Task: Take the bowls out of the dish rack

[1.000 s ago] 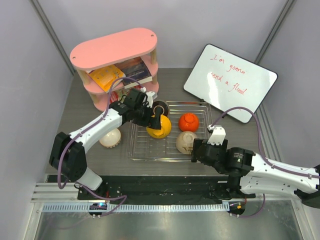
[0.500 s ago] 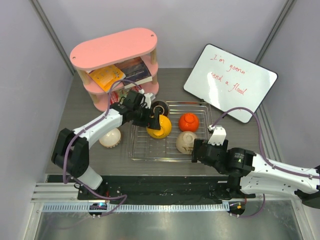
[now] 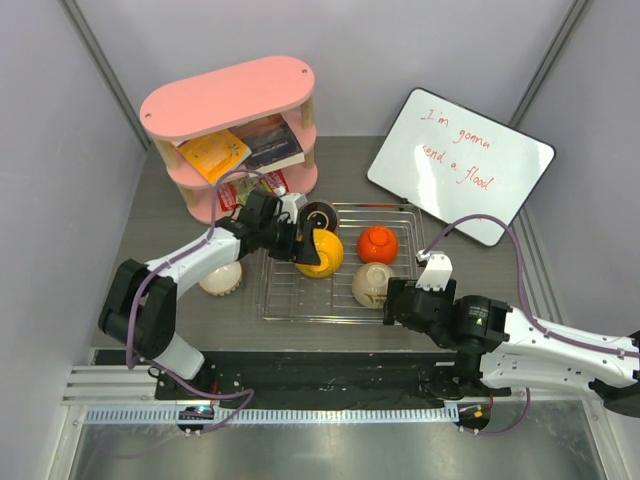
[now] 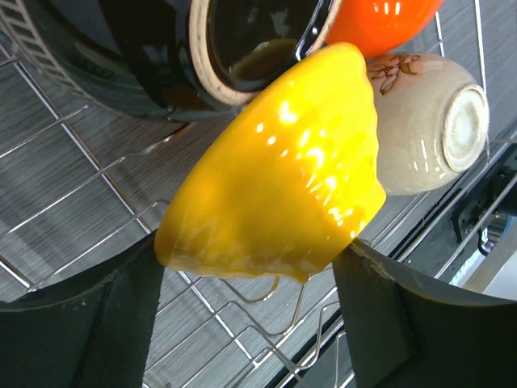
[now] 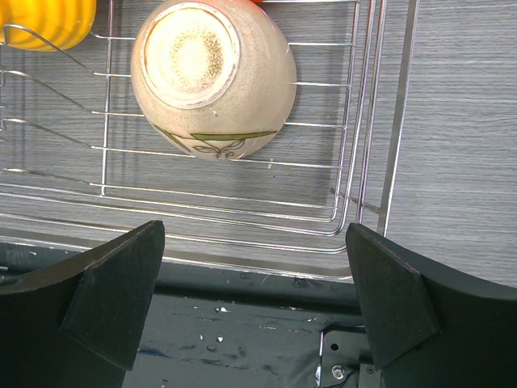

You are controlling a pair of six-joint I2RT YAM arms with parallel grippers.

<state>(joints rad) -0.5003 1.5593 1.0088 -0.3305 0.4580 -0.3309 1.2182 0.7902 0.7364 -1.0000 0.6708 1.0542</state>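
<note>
pale, perhaps lilac walls (image 3: 400,40) enclose a grey wood-grain table (image 3: 340,165) and pink shelf (image 3: 228,95).

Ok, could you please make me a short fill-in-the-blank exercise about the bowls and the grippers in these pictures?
1. The left gripper clamps a ribbed bowl of ____ colour.
2. The patterned bowl in the dish rack lies upside ____.
3. The right gripper is ____, holding nothing.
4. The pale bowl outside the dish rack sits to its ____ side.
Missing words: yellow; down; open; left.
</note>
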